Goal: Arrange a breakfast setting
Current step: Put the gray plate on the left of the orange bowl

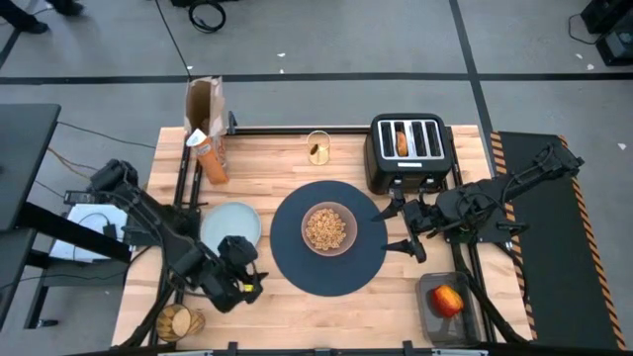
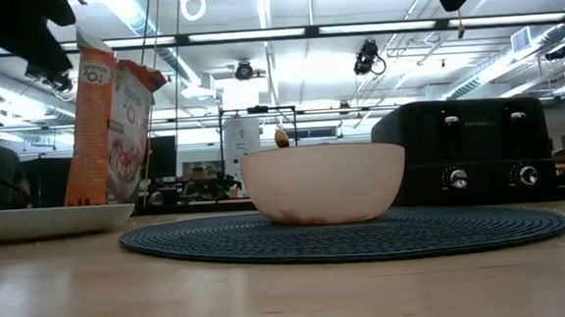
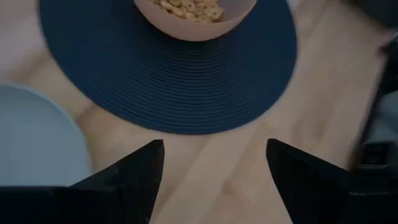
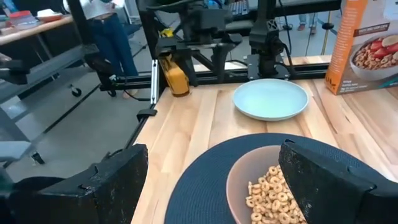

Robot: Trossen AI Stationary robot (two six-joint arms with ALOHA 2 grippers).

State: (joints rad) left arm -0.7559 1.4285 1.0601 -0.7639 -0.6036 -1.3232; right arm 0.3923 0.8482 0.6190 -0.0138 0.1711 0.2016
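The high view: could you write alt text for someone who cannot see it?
A pinkish bowl of cereal sits on a round navy placemat on a wooden table. An empty pale plate lies beside it, a black toaster behind, with the left tool and right tool flanking the mat.

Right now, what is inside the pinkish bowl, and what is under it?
The pinkish bowl holds cereal rings. It stands on the navy placemat. The cereal covers the bowl's bottom, so anything beneath it cannot be seen.

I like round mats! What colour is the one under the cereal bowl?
Dark navy placemat, with ribbed rings; clearest in the left wrist view.
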